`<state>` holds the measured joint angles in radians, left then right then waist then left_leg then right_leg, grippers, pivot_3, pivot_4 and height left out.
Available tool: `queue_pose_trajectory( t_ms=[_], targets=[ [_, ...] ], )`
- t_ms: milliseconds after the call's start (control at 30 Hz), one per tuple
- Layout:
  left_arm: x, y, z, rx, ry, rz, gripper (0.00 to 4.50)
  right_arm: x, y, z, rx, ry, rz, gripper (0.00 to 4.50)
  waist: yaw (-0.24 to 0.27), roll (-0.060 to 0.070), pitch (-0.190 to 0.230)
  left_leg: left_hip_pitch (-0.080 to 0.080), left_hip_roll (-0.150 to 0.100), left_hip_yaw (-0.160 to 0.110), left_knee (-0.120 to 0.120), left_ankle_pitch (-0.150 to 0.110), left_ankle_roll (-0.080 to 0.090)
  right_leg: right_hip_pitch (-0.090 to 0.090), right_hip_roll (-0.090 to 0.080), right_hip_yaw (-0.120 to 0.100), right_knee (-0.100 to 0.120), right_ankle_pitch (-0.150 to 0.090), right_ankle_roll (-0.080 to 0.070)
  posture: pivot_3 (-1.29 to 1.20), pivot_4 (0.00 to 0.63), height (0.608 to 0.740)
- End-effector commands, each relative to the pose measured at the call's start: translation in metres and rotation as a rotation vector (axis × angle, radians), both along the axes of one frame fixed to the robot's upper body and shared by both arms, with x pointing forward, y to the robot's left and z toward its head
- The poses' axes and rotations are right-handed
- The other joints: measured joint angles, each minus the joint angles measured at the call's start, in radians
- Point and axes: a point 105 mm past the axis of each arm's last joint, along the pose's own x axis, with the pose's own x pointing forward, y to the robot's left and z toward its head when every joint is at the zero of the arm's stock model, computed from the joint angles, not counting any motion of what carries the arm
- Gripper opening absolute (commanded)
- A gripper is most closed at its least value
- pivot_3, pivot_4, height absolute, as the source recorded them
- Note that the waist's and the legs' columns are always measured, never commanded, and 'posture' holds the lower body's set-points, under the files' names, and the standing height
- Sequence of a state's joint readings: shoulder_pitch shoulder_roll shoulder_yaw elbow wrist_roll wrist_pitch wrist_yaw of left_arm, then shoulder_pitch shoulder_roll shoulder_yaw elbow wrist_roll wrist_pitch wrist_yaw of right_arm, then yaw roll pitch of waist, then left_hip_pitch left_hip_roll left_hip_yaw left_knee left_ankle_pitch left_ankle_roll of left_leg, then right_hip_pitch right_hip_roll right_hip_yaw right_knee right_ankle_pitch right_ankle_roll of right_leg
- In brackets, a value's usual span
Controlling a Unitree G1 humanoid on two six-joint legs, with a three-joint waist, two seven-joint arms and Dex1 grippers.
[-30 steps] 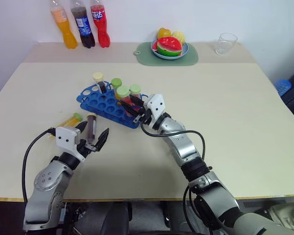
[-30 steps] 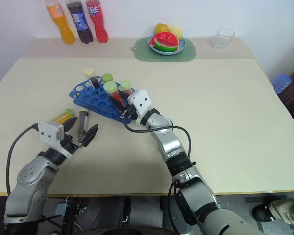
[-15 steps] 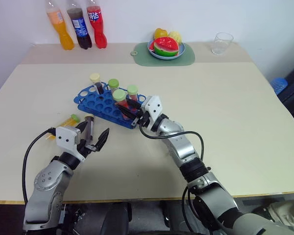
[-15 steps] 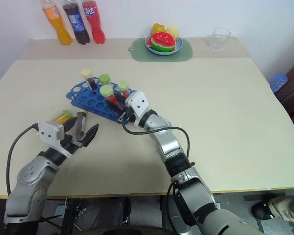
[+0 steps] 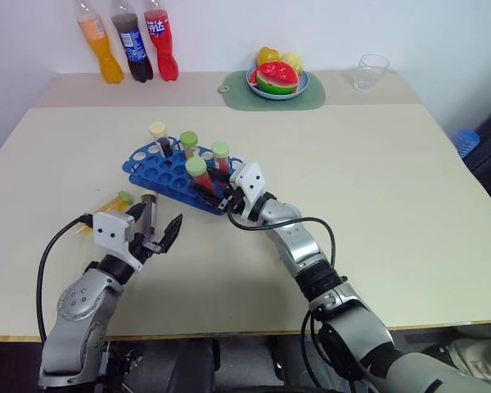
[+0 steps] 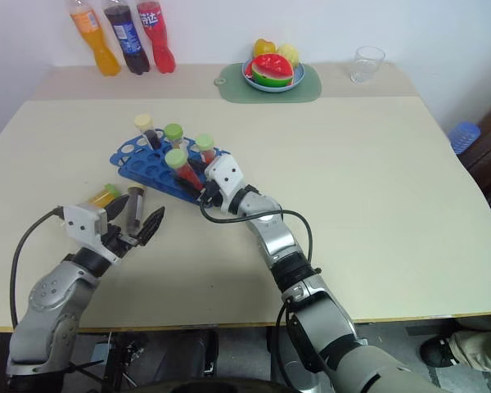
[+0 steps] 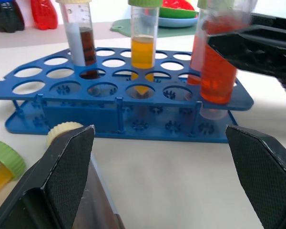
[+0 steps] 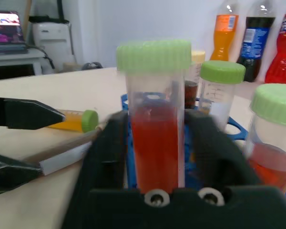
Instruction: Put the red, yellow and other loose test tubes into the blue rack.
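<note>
The blue rack (image 5: 151,168) lies mid-table and holds a brown tube with a cream cap (image 5: 159,137), a yellow tube (image 5: 188,143) and a red tube (image 5: 220,155). A second red tube with a green cap (image 5: 197,170) leans to the left at a front hole, inside my right gripper (image 5: 208,189). Two loose test tubes lie left of the rack: a yellow-orange one (image 5: 114,201) and a dark brown one (image 5: 150,211). My left gripper (image 5: 157,233) is open just in front of them, and the brown tube's cream cap (image 7: 66,131) lies by one of its fingers (image 7: 69,167).
Three soda bottles (image 5: 131,41) stand at the far left edge. A plate of fruit (image 5: 277,79) on a green mat and a clear glass (image 5: 371,71) sit at the far side. The table's right half is bare.
The green-capped red tube has sunk lower into the rack and still leans. My right gripper has edged slightly left and down with it. The left arm has not moved.
</note>
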<state>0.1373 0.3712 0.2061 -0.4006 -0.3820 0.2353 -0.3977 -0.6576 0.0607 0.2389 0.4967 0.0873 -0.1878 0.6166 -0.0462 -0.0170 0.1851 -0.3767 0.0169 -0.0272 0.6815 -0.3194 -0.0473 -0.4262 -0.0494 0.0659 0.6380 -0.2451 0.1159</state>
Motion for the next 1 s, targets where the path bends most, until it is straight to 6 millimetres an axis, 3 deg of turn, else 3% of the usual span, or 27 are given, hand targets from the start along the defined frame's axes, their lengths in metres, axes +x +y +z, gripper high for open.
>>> queue_pose_trajectory(
  t_ms=[33, 233, 400, 533, 700, 867, 1000],
  targets=[
    [0.004, 0.008, 0.032, -0.003, -0.057, 0.041, 4.50, -0.006, -0.003, 0.036, 0.090, -0.113, -0.006, 4.17, 0.001, 0.000, 0.000, 0.000, 0.000, 0.000, 0.000, 0.000, 0.000, 0.000, 0.000, 0.000, 0.000, 0.000, 0.000, 0.00, 0.150, 0.734],
    [0.025, 0.022, 0.066, 0.088, 0.106, 0.192, 4.50, -0.003, -0.033, 0.059, 0.103, -0.174, -0.057, 4.17, 0.005, 0.000, 0.000, 0.000, 0.000, -0.003, 0.000, 0.000, 0.000, 0.000, 0.000, 0.000, 0.001, 0.000, 0.000, 0.00, 0.150, 0.734],
    [0.033, 0.032, 0.063, 0.181, 0.392, 0.321, 4.50, -0.006, -0.059, 0.072, 0.055, -0.206, -0.057, 4.17, -0.002, -0.001, 0.000, 0.000, -0.001, -0.003, 0.000, 0.000, 0.000, 0.000, 0.000, 0.000, 0.002, 0.000, 0.000, 0.00, 0.150, 0.734],
    [0.036, 0.052, 0.077, 0.217, 0.492, 0.356, 4.50, -0.016, -0.078, 0.078, -0.025, -0.218, -0.014, 4.17, -0.014, -0.001, 0.001, 0.000, 0.000, -0.003, 0.000, 0.000, 0.000, -0.001, 0.001, 0.000, 0.002, 0.000, 0.000, 0.00, 0.150, 0.734],
    [0.035, 0.078, 0.081, 0.302, 0.657, 0.202, 4.50, -0.035, -0.090, 0.070, -0.135, -0.177, 0.068, 4.17, -0.024, -0.002, 0.002, 0.002, 0.000, -0.003, -0.002, 0.001, -0.001, -0.002, 0.002, 0.000, 0.006, -0.003, -0.003, 0.00, 0.150, 0.734],
    [0.050, 0.109, 0.082, 0.376, 0.740, 0.144, 4.50, -0.044, -0.096, 0.056, -0.217, -0.141, 0.109, 4.17, -0.016, -0.001, 0.002, 0.002, -0.001, -0.002, -0.002, 0.001, -0.002, -0.002, 0.002, 0.000, 0.007, -0.004, -0.004, 0.00, 0.150, 0.734],
    [0.072, 0.108, 0.067, 0.467, 0.798, -0.005, 4.50, -0.056, -0.101, 0.041, -0.286, -0.077, 0.167, 4.17, 0.002, -0.002, 0.003, 0.001, -0.001, -0.001, -0.001, 0.001, -0.002, -0.002, 0.002, -0.001, 0.007, -0.004, -0.004, 0.00, 0.150, 0.734]
  ],
)
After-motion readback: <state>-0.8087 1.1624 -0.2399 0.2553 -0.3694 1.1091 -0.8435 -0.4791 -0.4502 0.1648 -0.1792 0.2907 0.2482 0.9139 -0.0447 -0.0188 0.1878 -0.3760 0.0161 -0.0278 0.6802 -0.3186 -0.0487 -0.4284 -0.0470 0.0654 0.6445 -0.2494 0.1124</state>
